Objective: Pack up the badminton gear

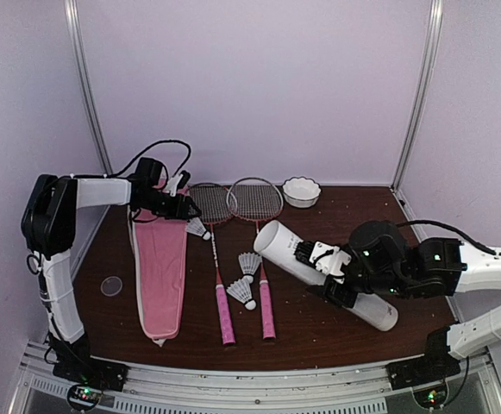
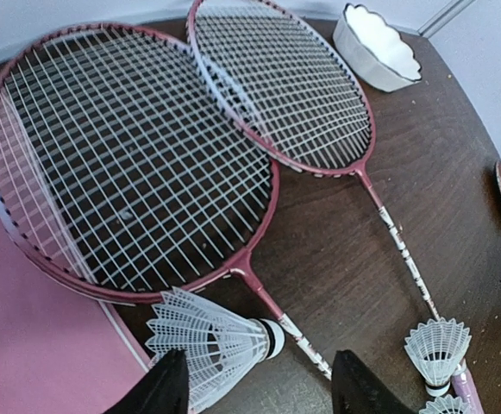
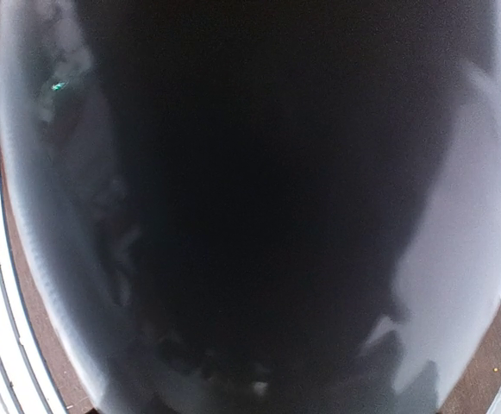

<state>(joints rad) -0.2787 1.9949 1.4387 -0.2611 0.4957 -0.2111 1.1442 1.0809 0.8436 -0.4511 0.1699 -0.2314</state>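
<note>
markings on the racket shafts [image 2: 398, 237]: i am finding them too small to read. surface: dark brown table [image 1: 319, 341], with pale lilac walls [image 1: 250, 86] closing it in. i am counting two rackets [image 1: 254, 200] lying side by side, three shuttlecocks [image 1: 250, 263] lying by their shafts, one pink cover [image 1: 161, 267] lying to their left, and one white bowl [image 1: 302, 191] at the back. left gripper [image 2: 260, 355] is hovering, fingers apart, astride the leftmost shuttlecock [image 2: 211, 349]. right gripper [image 1: 323, 272] is clamping the white tube [image 1: 278, 244], aslant right of the rackets.
</note>
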